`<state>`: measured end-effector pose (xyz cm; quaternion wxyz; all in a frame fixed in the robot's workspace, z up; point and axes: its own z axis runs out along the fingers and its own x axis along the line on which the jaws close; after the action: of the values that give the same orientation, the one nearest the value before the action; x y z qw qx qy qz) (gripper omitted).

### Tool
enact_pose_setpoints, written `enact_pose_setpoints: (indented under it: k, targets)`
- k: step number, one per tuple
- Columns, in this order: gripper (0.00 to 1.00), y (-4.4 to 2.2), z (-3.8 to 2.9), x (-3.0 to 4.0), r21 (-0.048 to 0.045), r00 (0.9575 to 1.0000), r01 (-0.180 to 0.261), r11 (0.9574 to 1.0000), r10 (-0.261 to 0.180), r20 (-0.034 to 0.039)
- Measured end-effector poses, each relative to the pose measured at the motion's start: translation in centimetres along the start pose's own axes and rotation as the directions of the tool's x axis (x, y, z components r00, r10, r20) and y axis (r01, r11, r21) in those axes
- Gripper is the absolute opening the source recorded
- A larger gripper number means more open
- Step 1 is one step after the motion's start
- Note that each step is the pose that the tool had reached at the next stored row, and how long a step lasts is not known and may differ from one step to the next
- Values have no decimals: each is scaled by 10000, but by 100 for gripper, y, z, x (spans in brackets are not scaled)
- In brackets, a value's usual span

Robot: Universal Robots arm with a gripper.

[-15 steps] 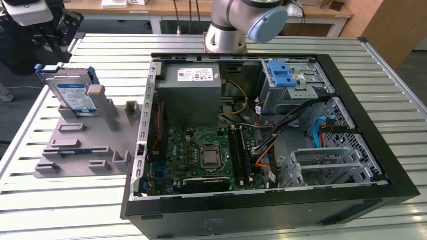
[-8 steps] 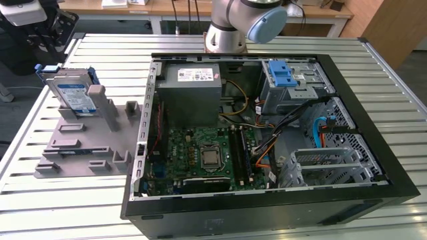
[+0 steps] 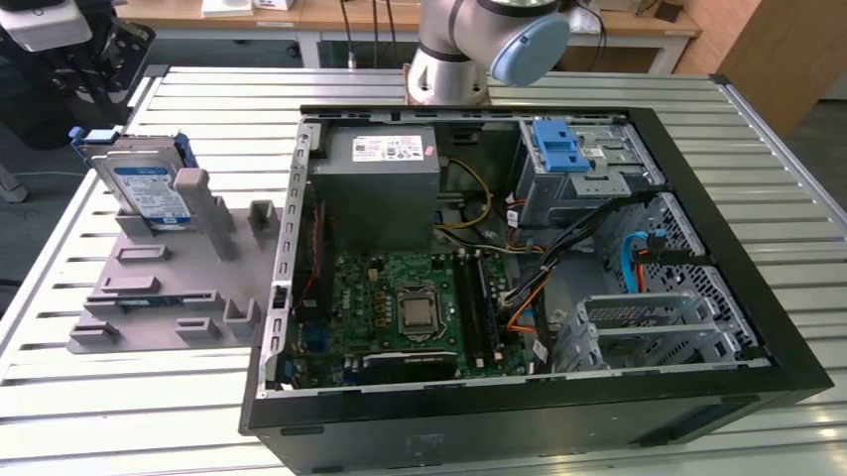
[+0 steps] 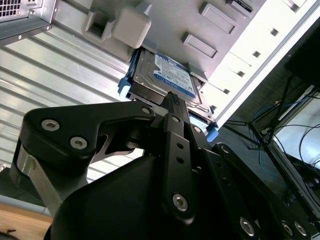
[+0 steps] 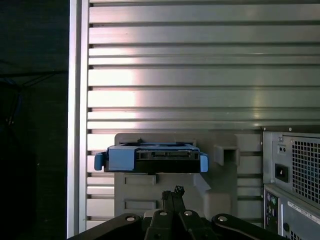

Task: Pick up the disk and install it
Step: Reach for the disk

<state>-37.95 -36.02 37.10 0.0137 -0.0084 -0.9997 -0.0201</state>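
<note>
The black gripper (image 5: 173, 192) has its fingertips drawn together on nothing and points at the flat silver-grey disk (image 5: 150, 157) with blue plastic rails. The disk lies straight ahead and apart from it, its short upper edge crosswise to the fingers. It stands on edge in a grey plastic holder (image 3: 159, 288), at the exterior view's left of the open black computer case (image 3: 530, 407).

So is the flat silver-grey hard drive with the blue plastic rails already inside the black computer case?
No, the hard drive stands propped in the grey fixture outside the case, on the exterior view's left.
</note>
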Motion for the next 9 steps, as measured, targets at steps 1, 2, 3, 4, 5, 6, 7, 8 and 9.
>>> enact_pose_setpoints:
  k: [1, 2, 3, 4, 5, 6, 7, 8, 9]
  targets:
    - [11, 0, 0, 4, 0, 10000, 0, 10000, 0, 1]
    - [11, 0, 1, 10, -1, 10000, 0, 10000, 0, 1]
    - [11, 0, 1, 17, -1, 10000, 0, 10000, 0, 0]
    - [11, -1, 1, 26, -1, 10000, 0, 10000, 0, 0]
    - [11, 0, 1, 36, 0, 10000, 0, 10000, 0, 0]
    - [11, -1, 1, 47, 0, 10000, 0, 10000, 0, 0]
    - [11, -1, 2, 62, -1, 10000, 0, 10000, 0, 0]
    - [11, -1, 2, 77, 0, 10000, 0, 10000, 0, 1]
    - [11, -2, 3, 92, 0, 10000, 0, 10000, 0, 0]
